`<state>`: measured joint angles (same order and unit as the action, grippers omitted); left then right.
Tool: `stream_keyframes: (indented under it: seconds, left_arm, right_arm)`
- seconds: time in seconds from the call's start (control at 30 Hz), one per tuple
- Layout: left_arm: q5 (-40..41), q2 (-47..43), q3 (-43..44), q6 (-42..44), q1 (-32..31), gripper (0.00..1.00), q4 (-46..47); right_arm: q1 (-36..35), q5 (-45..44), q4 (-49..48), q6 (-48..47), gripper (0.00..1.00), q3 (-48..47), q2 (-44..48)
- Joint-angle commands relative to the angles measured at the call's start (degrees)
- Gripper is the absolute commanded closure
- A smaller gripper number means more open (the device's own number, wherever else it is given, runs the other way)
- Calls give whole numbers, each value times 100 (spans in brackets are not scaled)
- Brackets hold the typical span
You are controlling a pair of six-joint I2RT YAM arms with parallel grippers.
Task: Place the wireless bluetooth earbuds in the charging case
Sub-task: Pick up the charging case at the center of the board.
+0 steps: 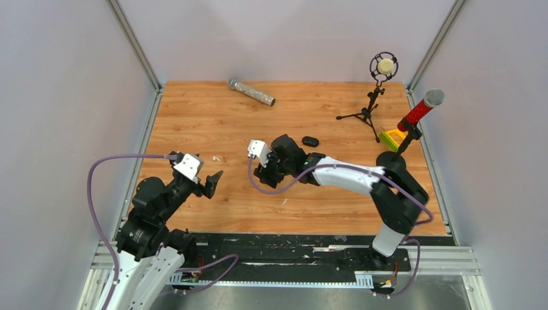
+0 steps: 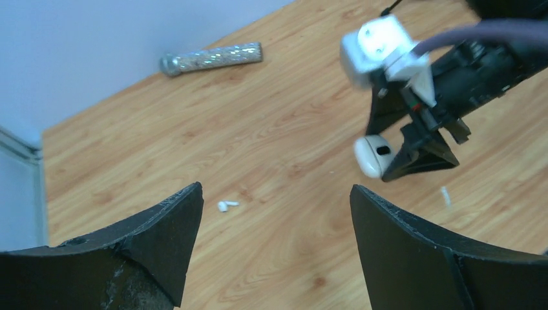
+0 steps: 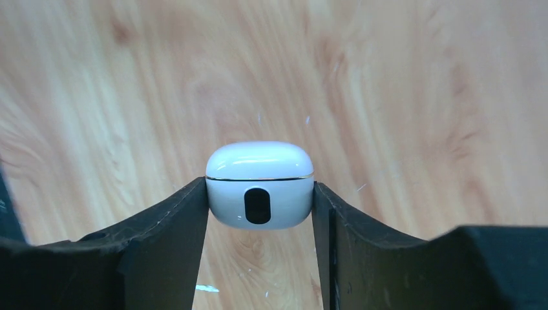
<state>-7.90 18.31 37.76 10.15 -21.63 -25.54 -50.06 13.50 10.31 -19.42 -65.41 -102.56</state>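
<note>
Top view: you had the charging case [image 3: 258,187] between the fingers of the right gripper [image 1: 263,169] at frame centre. One earbud [image 1: 215,158] lay on the table [image 1: 194,110] just left of it, and a black oval case lay to its upper right. A tube [image 1: 252,92] lay at upper centre. A microphone stand [image 1: 369,106] stood at upper right.

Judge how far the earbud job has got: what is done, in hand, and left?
Done: the right gripper clamps the charging case, lid apparently shut. In hand: the open left gripper hovers near the whitish earbud on the table. Left: it lies outside the case, so opening and its insertion remain.
</note>
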Motion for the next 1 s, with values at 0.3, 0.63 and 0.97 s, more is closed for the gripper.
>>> stream_keyframes:
  seconds: [0.3,0.63,0.97]
  left_arm:
    - [-2828,767,491,-1986,36,4,691]
    - [-2617,989,752,-2945,65,25,1164]
    - [-2358,1210,968,-3544,356,26,1434]
  right_arm:
    - [-1383,-1815,-3033,-753,77,421,1764]
    - [-1585,-1686,-3422,-1019,78,804,2203]
    - [-1594,-1566,-3632,-923,78,1128,2557]
